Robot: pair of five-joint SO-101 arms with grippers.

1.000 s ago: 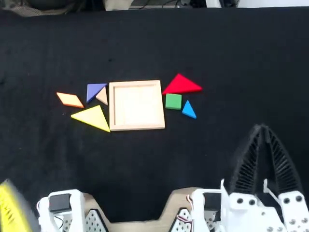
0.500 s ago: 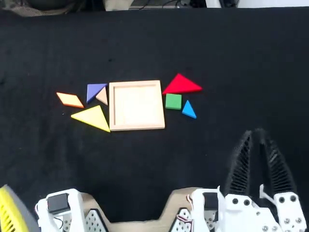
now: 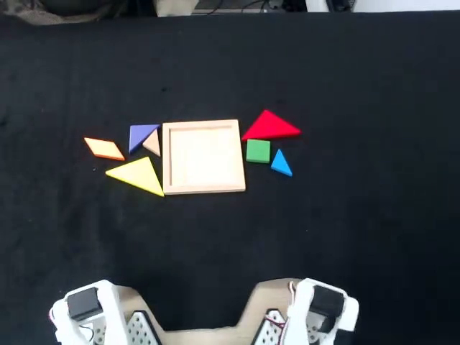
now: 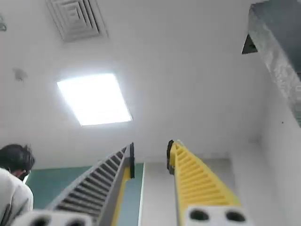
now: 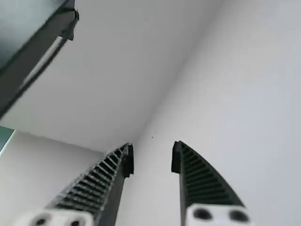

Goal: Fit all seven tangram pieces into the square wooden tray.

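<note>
The square wooden tray lies mid-table on the black cloth, with the tangram pieces around it. To its left are an orange parallelogram, a blue triangle, a tan triangle and a large yellow triangle. To its right are a red triangle, a green square and a small blue triangle. My left gripper points up at the ceiling, open, holding nothing. My right gripper also points upward, open, with nothing between its fingers.
The two arm bases sit at the table's near edge. Black cloth stretches between them and the tray, and wide on either side of the pieces. A ceiling light panel and a vent are overhead.
The black right gripper, high over the near right of the table, pulled back toward its base and left the high view. The yellow left gripper also left the near left corner.
</note>
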